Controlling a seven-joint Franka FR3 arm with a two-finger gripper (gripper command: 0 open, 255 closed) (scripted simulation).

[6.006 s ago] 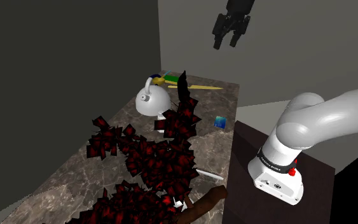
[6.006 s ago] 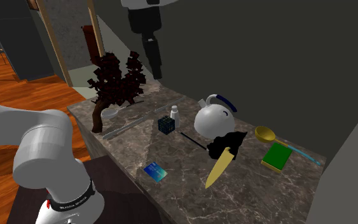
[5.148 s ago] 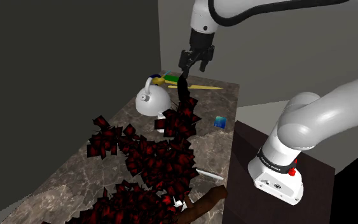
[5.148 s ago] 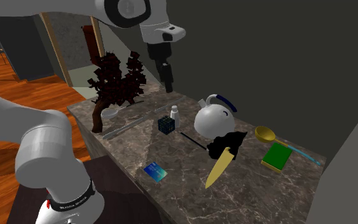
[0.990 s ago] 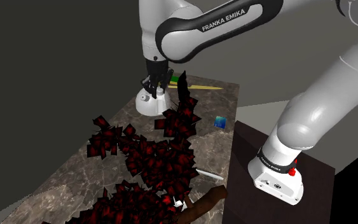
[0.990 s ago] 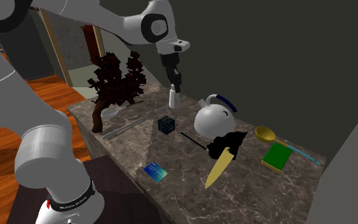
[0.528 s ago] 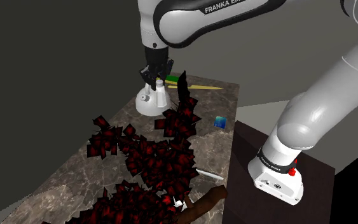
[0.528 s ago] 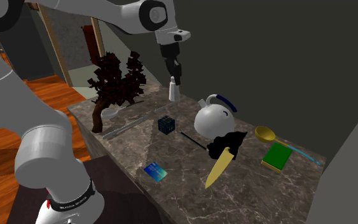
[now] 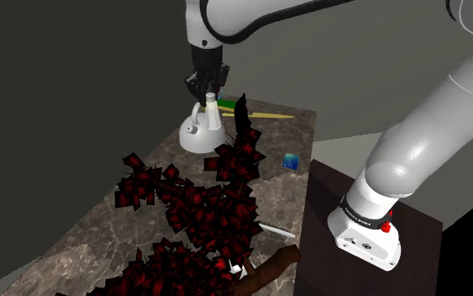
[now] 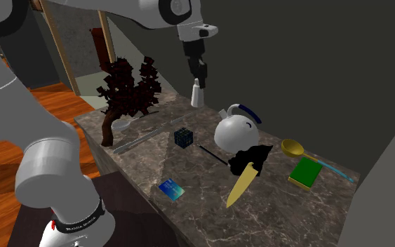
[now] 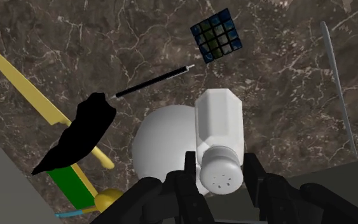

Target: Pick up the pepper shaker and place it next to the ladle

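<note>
Your black hand (image 10: pixel 199 76) is closed on the cap end of a white pepper shaker (image 10: pixel 197 95). The shaker hangs upright in the air above the marbled surface (image 10: pixel 203 203), close to a white kettle (image 10: pixel 234 132). The gold ladle (image 10: pixel 292 147) lies on the kettle's far side from the shaker. The shaker looks small, rigid and probably light, with smooth faceted sides that could slip. Held by its narrow top, the body may swing, so move gently.

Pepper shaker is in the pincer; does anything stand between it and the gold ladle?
Yes: the white kettle, with its raised handle, stands on the counter between the pepper shaker, held aloft in the pincer, and the gold ladle. A green block lies right beside the ladle.
</note>
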